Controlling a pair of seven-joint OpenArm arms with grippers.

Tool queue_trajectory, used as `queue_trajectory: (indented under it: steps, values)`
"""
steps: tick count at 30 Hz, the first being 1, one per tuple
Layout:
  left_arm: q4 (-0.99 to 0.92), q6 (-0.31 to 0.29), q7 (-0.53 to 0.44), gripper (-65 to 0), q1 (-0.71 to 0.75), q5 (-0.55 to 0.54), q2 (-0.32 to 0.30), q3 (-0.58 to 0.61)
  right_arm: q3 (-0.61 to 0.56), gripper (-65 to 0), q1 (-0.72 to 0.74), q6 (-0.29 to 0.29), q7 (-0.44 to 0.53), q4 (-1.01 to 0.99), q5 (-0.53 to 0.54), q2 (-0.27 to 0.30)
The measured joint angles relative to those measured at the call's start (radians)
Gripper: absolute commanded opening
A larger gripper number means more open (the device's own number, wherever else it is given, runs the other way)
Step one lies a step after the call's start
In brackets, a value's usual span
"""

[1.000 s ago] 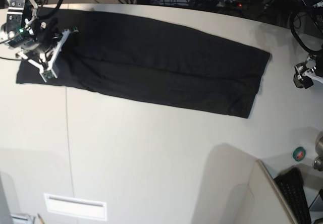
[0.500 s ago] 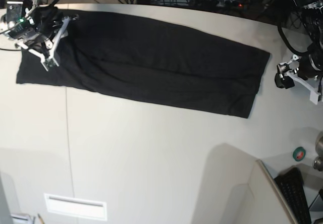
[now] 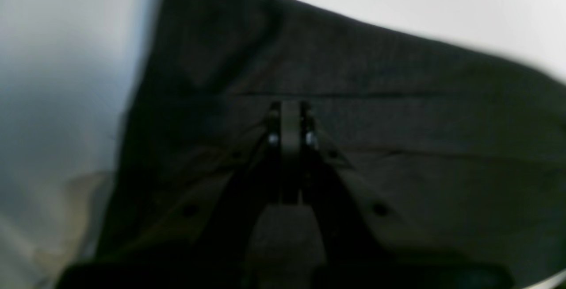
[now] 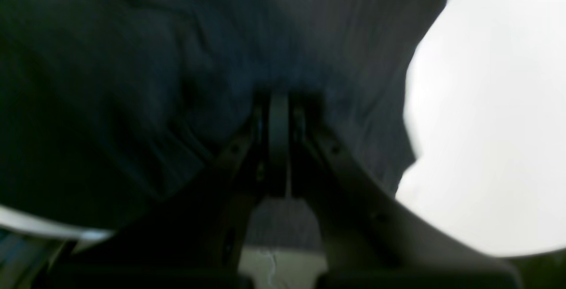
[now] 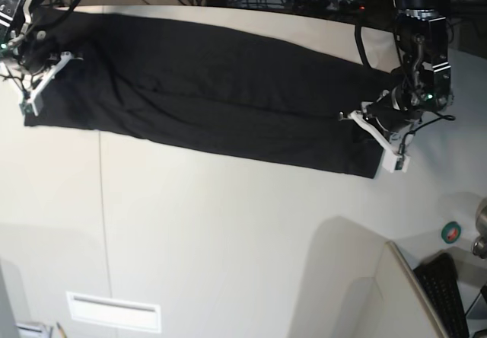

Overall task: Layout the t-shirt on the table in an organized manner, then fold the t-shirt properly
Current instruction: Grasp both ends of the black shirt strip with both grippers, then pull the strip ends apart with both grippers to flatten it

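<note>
Both arms have shifted since a second ago: the left gripper [image 5: 378, 136], then parked off the cloth at the base view's right edge, now sits over the t-shirt's [image 5: 228, 87] right end, and the right gripper [image 5: 42, 79] has slid to the far left end. The t-shirt lies as a long black band across the table [image 5: 213, 247], running from upper left down to the right.

From the base view alone, neither jaw state is readable. The left wrist view fills that in: the left gripper's [image 3: 289, 107] jaws are pressed together above the dark fabric, with nothing visibly pinched. The right wrist view shows the right gripper [image 4: 278, 98] closed, its tips resting on the cloth, so it appears to press and slide over the t-shirt [image 4: 132, 81] without pinching it.
</note>
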Motion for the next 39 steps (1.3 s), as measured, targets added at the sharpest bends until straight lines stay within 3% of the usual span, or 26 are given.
queue_trajectory:
  steps: [4,9,14,18,24,27,31,39]
  values:
    - [-0.112,0.029,-0.032,-65.0,-0.027,0.146,0.025,0.01,-0.002,-65.0,0.061,0.009,0.006,-0.151,0.01,0.039]
    - [-0.161,0.019,-0.055,-65.0,-0.039,0.159,0.028,-0.027,0.002,-65.0,0.168,0.011,0.13,-0.333,0.038,0.106]
    - [-0.198,0.019,-0.052,-65.0,-0.086,0.168,0.026,-0.024,0.002,-65.0,0.274,0.015,0.142,-0.465,0.045,0.157]
    - [-0.079,0.03,-0.014,-65.0,-0.06,0.174,0.031,-0.024,-0.002,-65.0,0.256,0.005,0.106,-0.401,0.022,0.148]
    - [0.035,0.026,-0.031,-65.0,-0.056,0.17,0.004,-0.029,0.003,-65.0,0.156,-0.005,0.003,-0.117,-0.009,0.114]
    - [-0.079,0.031,-0.02,-65.0,-0.136,0.186,0.0,-0.031,-0.021,-65.0,0.193,-0.003,0.037,-0.085,0.008,0.106]
    - [-0.277,0.03,-0.038,-65.0,-0.257,0.187,-0.009,-0.023,-0.116,-65.0,0.254,-0.003,0.029,-0.183,0.005,0.138]
    - [-0.536,0.024,-0.171,-65.0,-0.344,0.173,-0.024,-0.023,-0.161,-65.0,0.42,-0.008,0.201,-0.595,0.01,0.193]
